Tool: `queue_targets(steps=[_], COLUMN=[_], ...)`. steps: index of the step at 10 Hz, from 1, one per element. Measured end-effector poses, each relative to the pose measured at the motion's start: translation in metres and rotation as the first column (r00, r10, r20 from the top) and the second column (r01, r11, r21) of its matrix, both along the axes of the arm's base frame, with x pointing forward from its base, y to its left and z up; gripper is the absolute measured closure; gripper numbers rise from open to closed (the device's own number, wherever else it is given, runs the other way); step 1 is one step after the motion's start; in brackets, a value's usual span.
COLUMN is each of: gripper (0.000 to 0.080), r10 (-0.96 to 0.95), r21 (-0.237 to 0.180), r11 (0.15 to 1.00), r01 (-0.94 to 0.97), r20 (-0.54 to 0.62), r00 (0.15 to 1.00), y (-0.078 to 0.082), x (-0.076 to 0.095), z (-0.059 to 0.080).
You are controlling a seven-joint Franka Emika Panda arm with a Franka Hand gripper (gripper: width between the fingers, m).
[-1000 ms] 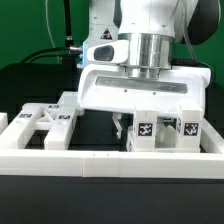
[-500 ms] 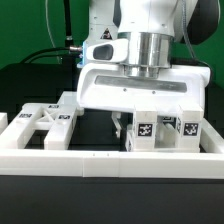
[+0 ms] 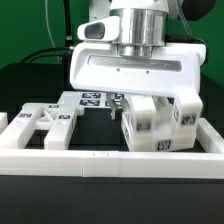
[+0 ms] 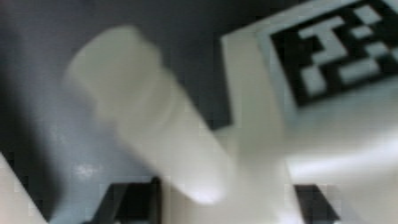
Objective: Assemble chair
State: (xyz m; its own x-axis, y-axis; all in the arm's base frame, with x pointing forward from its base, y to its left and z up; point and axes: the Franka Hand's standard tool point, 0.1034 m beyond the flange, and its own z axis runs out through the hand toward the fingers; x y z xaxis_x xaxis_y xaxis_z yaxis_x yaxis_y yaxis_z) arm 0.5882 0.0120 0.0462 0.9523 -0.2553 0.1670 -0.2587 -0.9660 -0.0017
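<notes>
The black surface point(image 3: 100, 128) under me is fenced at the front by a long low plain white border rail point(image 3: 90, 160), and the backdrop behind is green, with black cables point(image 3: 62, 25) hanging at the exterior view's left. My glossy white arm and hand point(image 3: 135, 70) fill the middle of the exterior view. Right under my hand, toward the exterior view's right and just behind the rail, is the matte white blocky plastic chair piece with square black-and-white tags point(image 3: 158, 128). It sits askew, its edges tilted against the straight line of the rail and its tagged faces turned toward the exterior camera. My hand covers its top, so I cannot tell which way its long axis runs, nor whether its underside touches the surface, since the rail hides that edge. Well apart from it, at the exterior view's left, more white tagged chair pieces point(image 3: 45, 120) lie low and flat with their tags facing up. My claw point(image 3: 133, 99) is only partly hidden between hand and piece in the exterior view. In the wrist view one blurred white rod-like part lies right against a white edge of the tagged piece point(image 4: 329, 50). The jaws stand partly open, still closing beside that tilted chair piece
</notes>
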Motion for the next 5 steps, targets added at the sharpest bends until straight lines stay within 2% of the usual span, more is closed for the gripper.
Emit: queue_targets(steps=[1,3,5], gripper=[0.0484,0.0512,0.0526], r10=[-0.001,-0.018,-0.025], r21=[0.003,0.046,0.081], r11=[1.000,0.999,0.995], r01=[0.002,0.028,0.056], r20=[-0.013,-0.197,-0.344], r00=[1.000,0.980,0.939], y=[0.000,-0.004,-0.011], x=[-0.001,-0.009,-0.017], z=[0.000,0.004,0.024])
